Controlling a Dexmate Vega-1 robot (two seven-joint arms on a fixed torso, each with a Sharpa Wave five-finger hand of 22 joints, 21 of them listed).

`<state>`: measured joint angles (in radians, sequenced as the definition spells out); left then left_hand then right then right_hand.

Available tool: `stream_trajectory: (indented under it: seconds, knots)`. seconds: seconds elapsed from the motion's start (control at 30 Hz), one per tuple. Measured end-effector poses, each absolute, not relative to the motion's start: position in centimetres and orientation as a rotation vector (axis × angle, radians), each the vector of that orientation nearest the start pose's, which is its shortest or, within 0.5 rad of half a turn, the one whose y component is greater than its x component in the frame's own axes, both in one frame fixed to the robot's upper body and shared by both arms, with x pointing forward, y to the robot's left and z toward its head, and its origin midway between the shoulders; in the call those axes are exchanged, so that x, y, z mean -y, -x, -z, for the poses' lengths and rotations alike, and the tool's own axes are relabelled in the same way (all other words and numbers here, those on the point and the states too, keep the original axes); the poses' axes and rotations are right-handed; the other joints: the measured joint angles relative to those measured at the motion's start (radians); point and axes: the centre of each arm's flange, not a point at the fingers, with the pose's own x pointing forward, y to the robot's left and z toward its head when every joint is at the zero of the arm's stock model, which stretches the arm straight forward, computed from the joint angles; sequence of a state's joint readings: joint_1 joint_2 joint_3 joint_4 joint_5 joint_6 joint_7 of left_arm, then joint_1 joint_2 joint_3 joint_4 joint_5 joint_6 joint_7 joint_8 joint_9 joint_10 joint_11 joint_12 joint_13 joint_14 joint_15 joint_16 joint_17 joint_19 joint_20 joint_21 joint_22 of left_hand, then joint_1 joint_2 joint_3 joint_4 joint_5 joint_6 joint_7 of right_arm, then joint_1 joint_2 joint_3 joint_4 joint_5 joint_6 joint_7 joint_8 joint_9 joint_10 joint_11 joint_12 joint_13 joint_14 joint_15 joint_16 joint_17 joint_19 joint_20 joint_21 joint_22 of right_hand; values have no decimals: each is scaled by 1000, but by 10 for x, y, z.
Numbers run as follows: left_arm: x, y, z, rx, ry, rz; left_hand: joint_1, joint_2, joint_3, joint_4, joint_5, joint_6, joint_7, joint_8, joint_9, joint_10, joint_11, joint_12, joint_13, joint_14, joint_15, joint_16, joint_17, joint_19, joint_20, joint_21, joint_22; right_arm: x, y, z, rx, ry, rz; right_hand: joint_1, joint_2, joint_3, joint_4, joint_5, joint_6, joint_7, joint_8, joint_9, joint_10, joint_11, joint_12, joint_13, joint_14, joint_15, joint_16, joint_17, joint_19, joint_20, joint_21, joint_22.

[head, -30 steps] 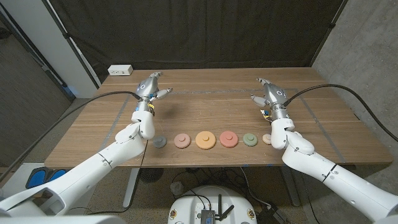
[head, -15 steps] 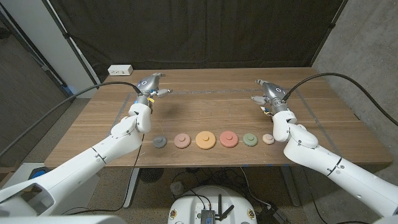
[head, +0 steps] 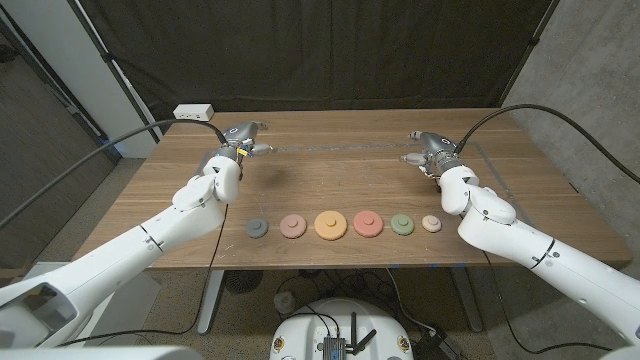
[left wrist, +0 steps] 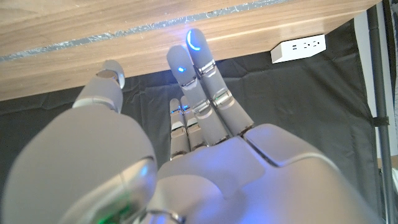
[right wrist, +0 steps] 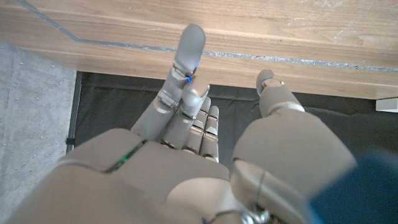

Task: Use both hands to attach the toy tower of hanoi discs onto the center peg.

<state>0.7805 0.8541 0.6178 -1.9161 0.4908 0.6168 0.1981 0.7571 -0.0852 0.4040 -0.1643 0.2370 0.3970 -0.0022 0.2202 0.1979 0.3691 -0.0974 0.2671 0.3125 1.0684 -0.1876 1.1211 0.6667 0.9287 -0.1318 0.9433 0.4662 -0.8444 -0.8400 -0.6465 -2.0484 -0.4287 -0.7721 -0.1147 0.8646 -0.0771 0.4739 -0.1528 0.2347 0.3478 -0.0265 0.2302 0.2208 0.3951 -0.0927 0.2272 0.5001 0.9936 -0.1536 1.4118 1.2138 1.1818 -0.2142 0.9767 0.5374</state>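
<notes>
Robot hand (head: 243, 138) x2, empty; 6 discs (head: 330, 224).

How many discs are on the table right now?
6, in one row near the front edge: gray disc, pink disc, orange disc, red disc, green disc, small peach disc.

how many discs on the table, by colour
grey disc: 1
pink disc: 1
orange disc: 1
red disc: 1
green disc: 1
small peach disc: 1
total: 6 discs, in one row near the front edge
</notes>
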Motion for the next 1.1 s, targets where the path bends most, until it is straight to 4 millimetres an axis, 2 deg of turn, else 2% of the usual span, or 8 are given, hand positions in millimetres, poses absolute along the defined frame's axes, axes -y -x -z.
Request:
stream_trajectory:
  seconds: [0.2,0.5,0.63,0.7,1.1]
  knots:
    - [-268,-580,-50,490,-1337,-374,4,4,-4,4,0,0,0,0,0,0,0,0,1,-4,4,0,-5,-1,1,4,-3,235,-565,-10,341,1271,226,-7,7,-4,4,2,11,11,0,0,-25,13,-7,3,-22,11,-15,-8,-15,-2,0,-5]
    - [-270,-578,-50,477,-1341,-375,4,4,-8,0,0,0,0,0,0,0,0,0,6,-4,4,0,-6,-1,1,7,-3,232,-566,-12,328,1286,188,-17,17,-4,4,6,42,16,7,0,-25,14,-15,5,-38,16,-27,-15,-24,-4,0,-9]
    - [-270,-578,-47,474,-1342,-372,4,4,-12,4,0,5,5,0,0,0,0,0,6,-4,4,8,-9,-1,1,8,-3,231,-566,-11,325,1288,170,-17,17,-4,4,11,54,29,14,0,-25,14,-15,8,-38,16,-30,-17,-24,-4,0,-13]
    - [-270,-578,-46,473,-1342,-373,4,4,-12,4,0,5,5,0,0,0,0,0,6,-4,4,8,-9,-1,1,11,-7,231,-566,-10,321,1293,161,-9,26,-4,4,13,54,29,15,1,-22,18,-15,8,-38,16,-30,-17,-24,-4,4,-14]
    - [-274,-576,-43,470,-1330,-389,11,11,-15,7,0,5,5,0,0,5,5,0,15,-4,4,16,-14,-1,1,11,-7,231,-562,-7,321,1303,127,-9,25,-7,1,28,41,27,10,5,-14,25,-15,17,-38,16,-30,-12,-24,-3,20,-19]
